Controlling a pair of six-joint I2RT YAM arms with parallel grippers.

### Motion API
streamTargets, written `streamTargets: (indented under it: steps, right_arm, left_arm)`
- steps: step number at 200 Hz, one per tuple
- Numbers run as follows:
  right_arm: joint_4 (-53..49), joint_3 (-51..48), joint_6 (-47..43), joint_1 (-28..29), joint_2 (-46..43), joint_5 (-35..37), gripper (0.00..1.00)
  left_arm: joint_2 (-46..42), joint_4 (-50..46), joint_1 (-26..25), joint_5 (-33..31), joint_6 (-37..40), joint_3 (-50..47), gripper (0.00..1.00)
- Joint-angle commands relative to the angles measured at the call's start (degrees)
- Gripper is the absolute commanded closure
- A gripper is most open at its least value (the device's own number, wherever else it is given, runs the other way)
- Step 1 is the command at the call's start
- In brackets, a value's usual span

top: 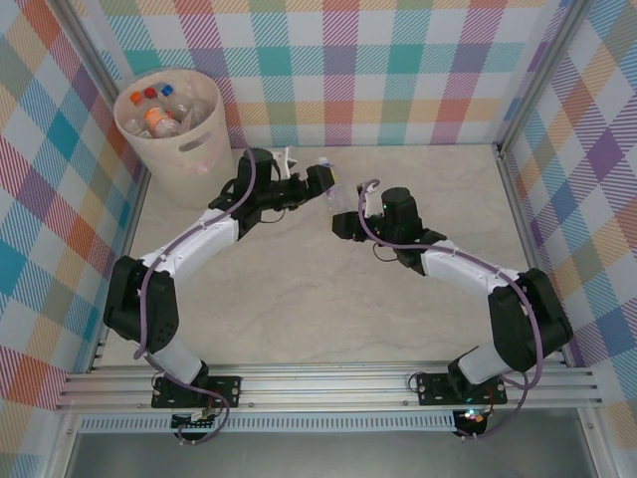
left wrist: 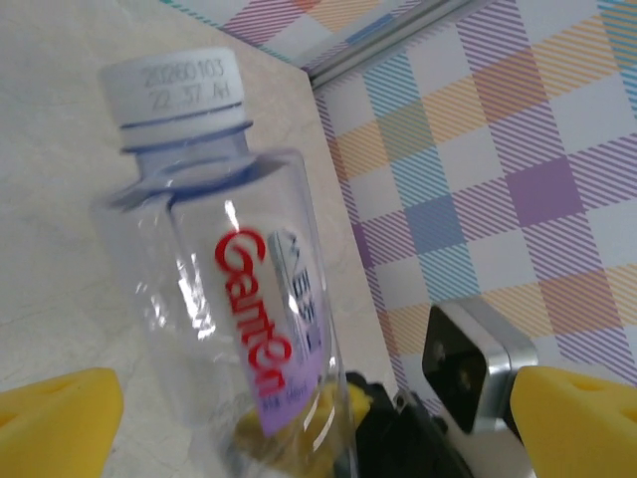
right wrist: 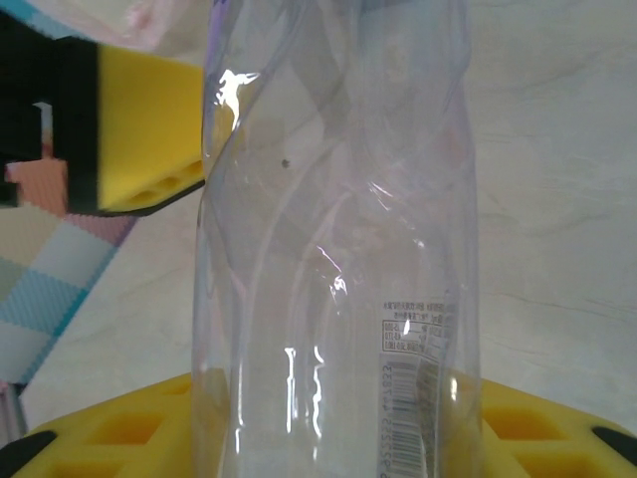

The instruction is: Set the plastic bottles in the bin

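I read red "Ganten" on the clear bottle [left wrist: 229, 299]; its white cap [left wrist: 174, 90] was stamped 20260103. My right pincer [top: 342, 213] gripped its base over the middle of the beige marbled counter [top: 328, 319]. My left pincer [top: 322, 179] stood wide open around it. The bin [top: 194, 164] sat in the far left corner, and the walls [top: 398, 70] were chequered.

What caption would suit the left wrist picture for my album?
Clear white-capped bottle with red lettering, between the yellow fingers of the open left gripper.

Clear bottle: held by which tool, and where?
Right tool holds the Ganten bottle by its lower body, the end away from the white cap; left tool stands open around it.
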Motion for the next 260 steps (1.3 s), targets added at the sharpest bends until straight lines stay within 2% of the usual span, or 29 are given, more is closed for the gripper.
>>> streamTargets:
  steps: [1,40,70,95,161,181,197,229,260]
  right_arm:
    - [7.6,-0.1,2.8,0.8,-0.3,-4.5,0.58]
    - [10.0,0.2,2.7,2.4,0.3,-6.2,0.57]
    - [10.2,-0.3,2.7,2.5,0.2,-5.6,0.57]
    - [8.8,-0.6,2.2,2.5,-0.3,-5.4,0.55]
    - [1.7,0.6,-1.6,2.4,-3.0,-4.9,0.27]
    - [-1.4,1.0,-3.9,2.3,-4.4,-4.4,0.09]
    - [-4.7,1.1,-5.9,2.3,-6.1,-2.0,0.0]
    - [-11.0,1.0,-10.5,2.2,-10.6,4.7,0.0]
    - [-11.7,-0.5,-9.4,2.2,-14.8,18.5,0.0]
  left_arm:
    - [2.2,-1.8,-0.6,-3.1,1.5,3.8,0.0]
    - [4.4,-4.6,-0.8,-4.7,1.7,5.6,0.03]
    - [4.7,-6.2,-0.7,-6.4,1.7,7.2,0.24]
    - [4.3,-5.7,-0.8,-5.5,1.7,7.3,0.35]
    - [3.7,-6.5,-0.5,-5.5,1.7,7.5,0.43]
    - [3.6,-6.6,-0.3,-5.8,1.3,7.4,0.44]
    - [3.5,-7.1,0.1,-6.9,0.7,7.1,0.44]
    - [2.4,-8.3,1.6,-8.7,0.4,6.3,0.44]
    - [0.9,-10.0,3.4,-10.6,1.4,6.7,0.44]
